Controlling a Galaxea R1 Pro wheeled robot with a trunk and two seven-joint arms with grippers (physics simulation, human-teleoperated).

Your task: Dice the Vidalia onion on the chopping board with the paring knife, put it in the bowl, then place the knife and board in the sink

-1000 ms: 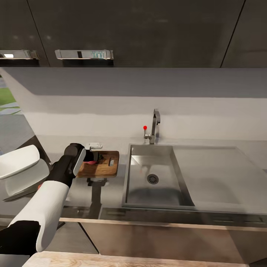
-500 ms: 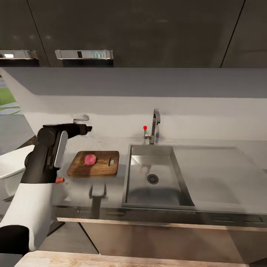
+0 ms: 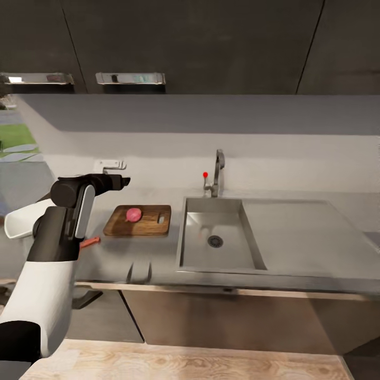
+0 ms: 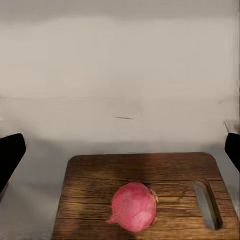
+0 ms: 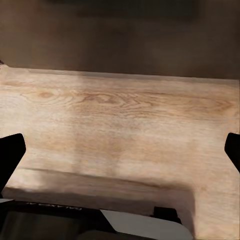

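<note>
Left wrist view: onion point(image 4: 133, 206) lies free on the board point(image 4: 90, 190) for dicing; both grippers' fingers point(image 4: 11, 155) spread, empty.

— What's up top?
— Dark upper cabinets point(image 3: 184, 42) across the whole width, with two shiny metal handles along the lower edge of their left part.

— And behind the tabletop point(image 3: 311, 221)?
— A plain pale grey wall point(image 3: 211, 132), shaded just under the cabinets. A steel sink point(image 3: 214, 240) is sunk into the grey slab, a tap point(image 3: 217, 171) with a red-tipped lever point(image 3: 205, 174) at its back edge.

— Lower down?
— Brownish base cabinets point(image 3: 221, 322), then a light wood-grain floor point(image 3: 184, 364).

— Any window?
— At far left, an opening shows green grass point(image 3: 16, 136) outside.
</note>
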